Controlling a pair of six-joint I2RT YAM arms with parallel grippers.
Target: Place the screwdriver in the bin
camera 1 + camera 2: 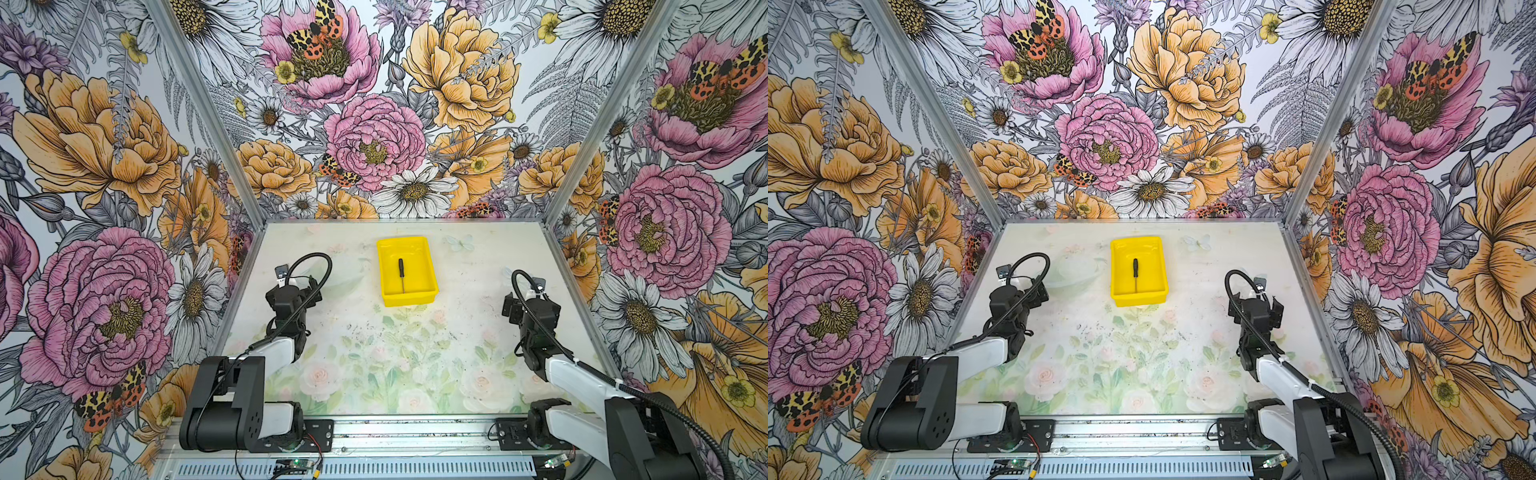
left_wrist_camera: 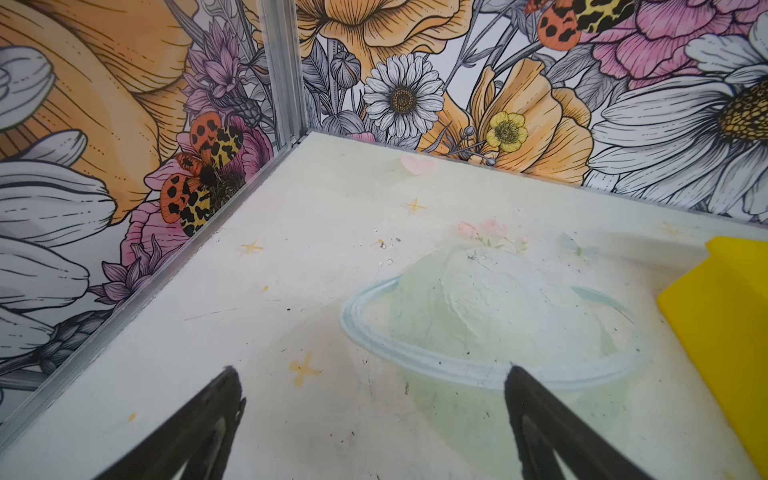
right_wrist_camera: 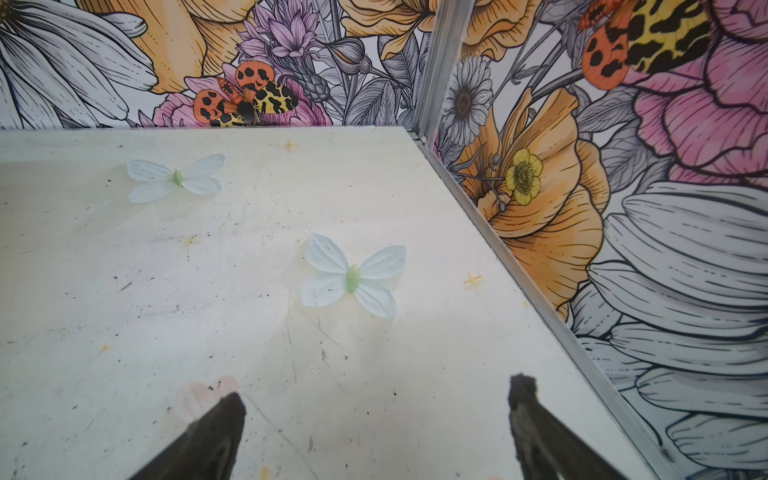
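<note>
The left claw (image 2: 372, 370) stood wide open and empty near the left edge of the surface (image 1: 374, 353). The right claw (image 3: 378, 386) gaped likewise, empty, near the right edge. Between them, toward the far edge, the screwdriver (image 1: 401, 275) lay inside the bin (image 1: 424, 257), handle farthest away.

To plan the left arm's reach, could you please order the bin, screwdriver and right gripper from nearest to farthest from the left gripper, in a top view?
From the left gripper:
1. bin, in the centre, its left rim closest.
2. screwdriver, lying inside the bin.
3. right gripper, over on the right side.
</note>
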